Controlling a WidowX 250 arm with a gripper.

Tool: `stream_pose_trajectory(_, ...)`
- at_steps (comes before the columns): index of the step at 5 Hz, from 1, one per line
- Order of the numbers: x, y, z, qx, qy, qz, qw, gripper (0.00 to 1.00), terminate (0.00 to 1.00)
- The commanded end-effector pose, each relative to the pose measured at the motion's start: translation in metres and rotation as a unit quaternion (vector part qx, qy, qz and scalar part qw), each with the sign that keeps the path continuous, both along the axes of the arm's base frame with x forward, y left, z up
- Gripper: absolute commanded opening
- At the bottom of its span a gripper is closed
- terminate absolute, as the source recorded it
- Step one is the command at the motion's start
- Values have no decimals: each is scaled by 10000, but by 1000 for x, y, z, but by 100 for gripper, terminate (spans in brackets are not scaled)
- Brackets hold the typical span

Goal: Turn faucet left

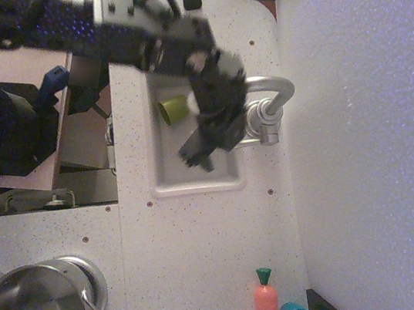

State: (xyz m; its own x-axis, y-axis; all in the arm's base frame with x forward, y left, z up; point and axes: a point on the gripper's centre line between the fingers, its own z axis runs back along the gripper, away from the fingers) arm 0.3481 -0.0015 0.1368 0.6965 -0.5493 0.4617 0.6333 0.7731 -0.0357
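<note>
The black gripper (199,154) hangs blurred over the white sink (186,187), just left of the faucet (265,105) at the far right rim, and I cannot tell its opening.

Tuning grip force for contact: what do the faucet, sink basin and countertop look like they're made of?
Faucet: polished metal, likely chrome or steel; silver with bright highlights along the curved spout. Sink basin: glossy white, plastic or enamel, can't tell which; smooth rounded rim. Countertop: matte white with fine dark speckles, probably laminate or painted board.
</note>
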Motion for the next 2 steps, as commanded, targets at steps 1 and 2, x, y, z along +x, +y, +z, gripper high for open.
stream_pose_trajectory(1,14,41,19,-10,-330,433,9985,100,0)
stream_pose_trajectory(2,11,47,16,-133,-218,454,9986,100,0)
